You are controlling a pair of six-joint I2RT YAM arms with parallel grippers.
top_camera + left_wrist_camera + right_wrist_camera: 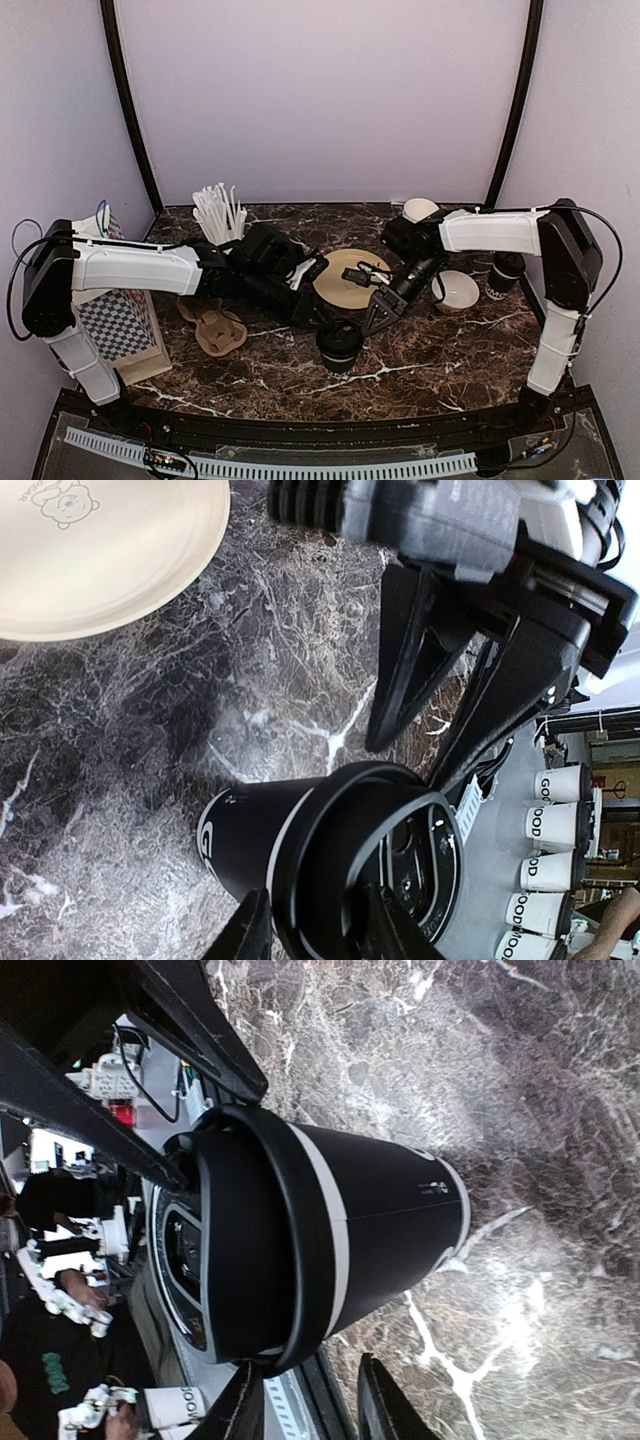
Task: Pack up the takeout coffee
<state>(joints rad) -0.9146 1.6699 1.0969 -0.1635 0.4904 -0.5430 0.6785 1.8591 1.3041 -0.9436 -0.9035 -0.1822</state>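
Note:
One takeout coffee cup, black with a black lid, stands on the marble table between my two grippers. My left gripper reaches it from the left. In the left wrist view its fingers straddle the lid's rim, one against the lid's skirt and one over the lid's top, partly open around that edge. My right gripper hangs open at the cup's right, its fingers just off the lid's edge with nothing between them. A second black cup stands at the far right.
A cream plate lies behind the cup. A small white bowl and a white cup are on the right. A cup of white straws stands at the back left. A brown cardboard carrier and a checkered bag lie on the left.

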